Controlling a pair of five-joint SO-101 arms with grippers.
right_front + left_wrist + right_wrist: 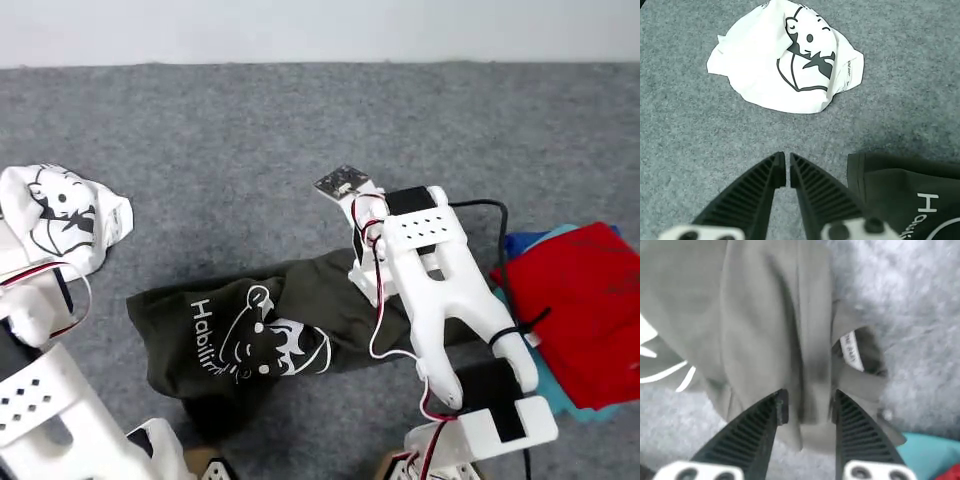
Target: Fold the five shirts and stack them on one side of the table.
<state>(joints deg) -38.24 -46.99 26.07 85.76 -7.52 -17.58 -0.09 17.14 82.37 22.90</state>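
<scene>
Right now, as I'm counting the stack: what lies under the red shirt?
Under the red cloth shirt, a teal shirt shows at the edges and a dark blue shirt peeks out. The rest is covered.

Looking down on a grey felt cover [250, 130], lying flat and reaching out to the near and side edges. Meeting a pale wall strip [300, 30] along the far edge. Catching two small brown pieces [196, 462] at the near edge, too cropped for telling more.
</scene>
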